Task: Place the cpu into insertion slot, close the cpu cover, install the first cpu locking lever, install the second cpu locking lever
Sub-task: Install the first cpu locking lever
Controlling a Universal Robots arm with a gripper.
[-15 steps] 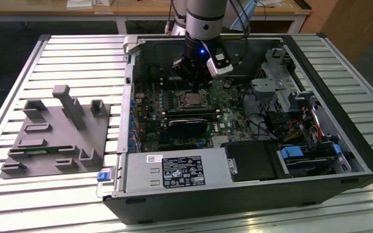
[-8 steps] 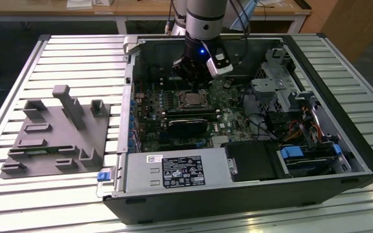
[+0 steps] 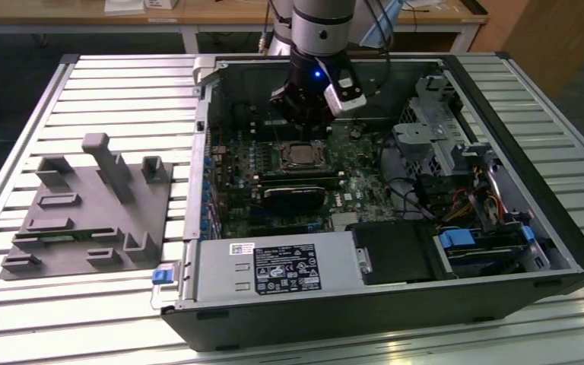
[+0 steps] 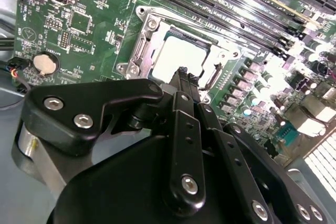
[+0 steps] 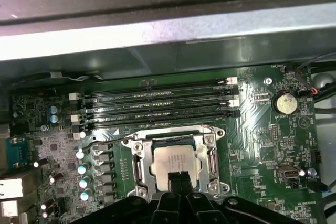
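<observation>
Your black jaws were pressed together, empty, tips poised over one edge of the pale silvery square cpu point(image 5: 176, 162).

1. A workbench point(image 3: 119, 84) topped with pale metal slats catches bright glare along its near edge.
2. Behind it stands a wooden desk point(image 3: 221, 14) with white legs.
3. The floor point(image 3: 8, 57) beneath is dark.
</observation>
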